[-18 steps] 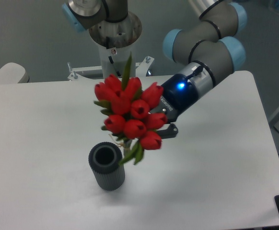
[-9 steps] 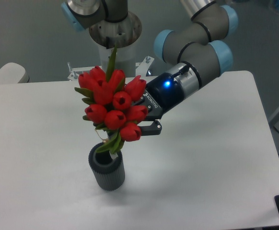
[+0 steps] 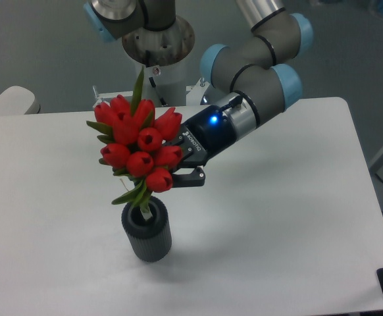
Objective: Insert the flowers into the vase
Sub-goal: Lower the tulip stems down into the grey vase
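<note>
The flowers [image 3: 137,149] hang tilted directly above the vase [image 3: 147,232], red buds leaning up and left of it, green stem ends dipping just into its round mouth; the vase stands upright on the white table [image 3: 277,250]; right of the bunch the gripper [image 3: 178,172] comes in slanting, jaws clamped on the stems behind the lowest buds; white lettering runs along its black body, reading ROBOTIQ; a blue light glows on the wrist above the vase's right.
</note>
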You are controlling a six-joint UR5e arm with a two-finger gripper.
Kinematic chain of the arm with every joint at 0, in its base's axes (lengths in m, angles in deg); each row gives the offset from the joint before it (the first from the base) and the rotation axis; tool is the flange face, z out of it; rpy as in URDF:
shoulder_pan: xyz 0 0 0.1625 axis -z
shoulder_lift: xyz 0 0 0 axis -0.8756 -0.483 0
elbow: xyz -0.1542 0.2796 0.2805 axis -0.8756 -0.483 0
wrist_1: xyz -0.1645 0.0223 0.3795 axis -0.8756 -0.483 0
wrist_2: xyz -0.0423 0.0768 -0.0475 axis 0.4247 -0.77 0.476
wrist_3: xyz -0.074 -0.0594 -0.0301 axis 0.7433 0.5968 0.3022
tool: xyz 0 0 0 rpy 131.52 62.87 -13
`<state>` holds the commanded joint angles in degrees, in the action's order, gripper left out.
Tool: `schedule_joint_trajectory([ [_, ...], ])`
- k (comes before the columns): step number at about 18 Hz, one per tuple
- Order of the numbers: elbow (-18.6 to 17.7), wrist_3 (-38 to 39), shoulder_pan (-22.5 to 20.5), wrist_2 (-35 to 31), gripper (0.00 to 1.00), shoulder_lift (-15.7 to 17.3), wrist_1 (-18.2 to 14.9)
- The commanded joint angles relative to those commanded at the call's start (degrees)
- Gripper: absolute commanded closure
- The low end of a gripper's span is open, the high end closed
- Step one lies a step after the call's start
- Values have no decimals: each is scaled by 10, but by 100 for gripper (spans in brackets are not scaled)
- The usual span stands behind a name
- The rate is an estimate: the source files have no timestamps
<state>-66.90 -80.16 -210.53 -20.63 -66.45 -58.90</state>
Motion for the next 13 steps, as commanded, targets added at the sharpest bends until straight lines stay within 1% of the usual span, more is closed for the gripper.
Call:
schedule_joint_trajectory([
  [3,-18,-11,0,0,81,1,1],
  [8,-31,-35,-4,0,80,2,0],
  [13,-54,-75,-3,-1,80,-11,0],
])
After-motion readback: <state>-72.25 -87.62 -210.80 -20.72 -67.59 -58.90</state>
